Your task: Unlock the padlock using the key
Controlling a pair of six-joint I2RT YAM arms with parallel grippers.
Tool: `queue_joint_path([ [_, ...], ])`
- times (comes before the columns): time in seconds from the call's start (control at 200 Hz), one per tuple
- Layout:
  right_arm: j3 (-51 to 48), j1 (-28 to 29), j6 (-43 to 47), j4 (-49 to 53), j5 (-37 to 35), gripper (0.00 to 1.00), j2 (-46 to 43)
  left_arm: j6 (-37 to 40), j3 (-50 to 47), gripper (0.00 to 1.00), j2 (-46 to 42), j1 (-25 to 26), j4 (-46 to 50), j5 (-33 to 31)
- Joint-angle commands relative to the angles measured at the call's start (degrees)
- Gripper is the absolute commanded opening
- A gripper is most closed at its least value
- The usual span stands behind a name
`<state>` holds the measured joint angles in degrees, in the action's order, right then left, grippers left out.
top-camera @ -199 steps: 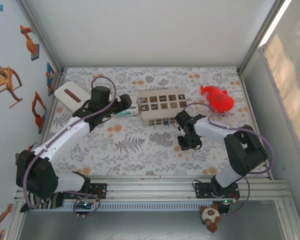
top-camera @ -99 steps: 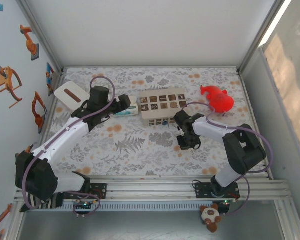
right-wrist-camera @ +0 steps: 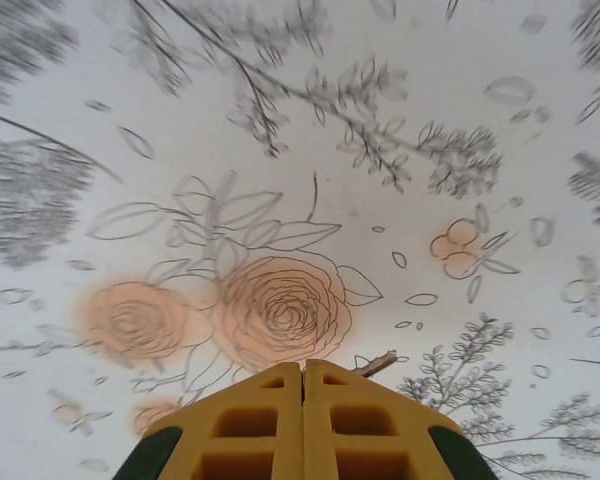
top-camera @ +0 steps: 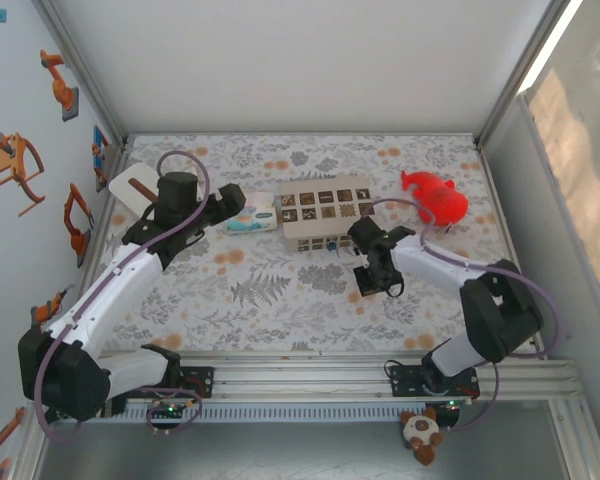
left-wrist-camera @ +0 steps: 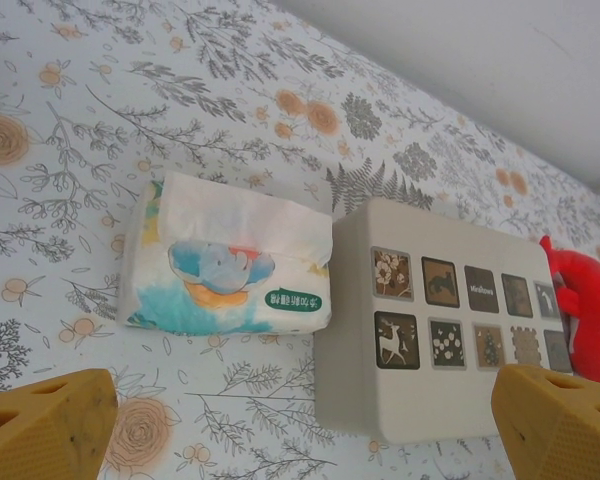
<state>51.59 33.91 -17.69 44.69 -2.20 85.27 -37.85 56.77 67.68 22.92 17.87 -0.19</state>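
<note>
My right gripper points down at the flowered tablecloth in front of the beige box. In the right wrist view its yellow fingers are pressed together with no gap. A thin metal tip, the key, pokes out from behind the right finger; I cannot tell whether it is gripped. A small dark thing lies at the box's front edge, too small to name as the padlock. My left gripper hovers wide open, its fingertips apart high up at the left of the tissue pack.
A red plush toy lies at the back right. A white board sits at the back left under the left arm. The tissue pack touches the box's left side. Walls close in the table on three sides.
The right gripper has closed fully on the spot in front of the box. The left arm has drawn back to the left, uncovering the tissue pack.
</note>
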Motion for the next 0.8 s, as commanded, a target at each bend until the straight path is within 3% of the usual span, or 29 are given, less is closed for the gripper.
queue_joint_path([
  [0.0,3.7,0.5,5.0,0.2,-0.4,0.00,-6.6,-2.0,-1.0,0.96,-2.3,-2.2,0.3,5.9],
  [0.245,8.2,2.3,17.1,-4.8,2.0,0.00,-16.6,-8.4,-0.7,0.96,-1.4,-6.0,-2.8,24.8],
  [0.386,10.7,7.0,26.3,-8.9,0.2,0.00,-20.8,-9.4,1.2,1.00,0.3,-5.9,-4.6,34.0],
  [0.616,12.6,18.0,47.1,-13.9,-3.8,0.00,-23.0,-10.0,3.9,0.95,2.0,-4.3,-6.0,39.8],
  [0.796,13.6,19.0,53.8,-15.8,1.3,0.00,-22.4,-13.1,5.2,0.93,4.6,-2.1,-6.6,42.5],
])
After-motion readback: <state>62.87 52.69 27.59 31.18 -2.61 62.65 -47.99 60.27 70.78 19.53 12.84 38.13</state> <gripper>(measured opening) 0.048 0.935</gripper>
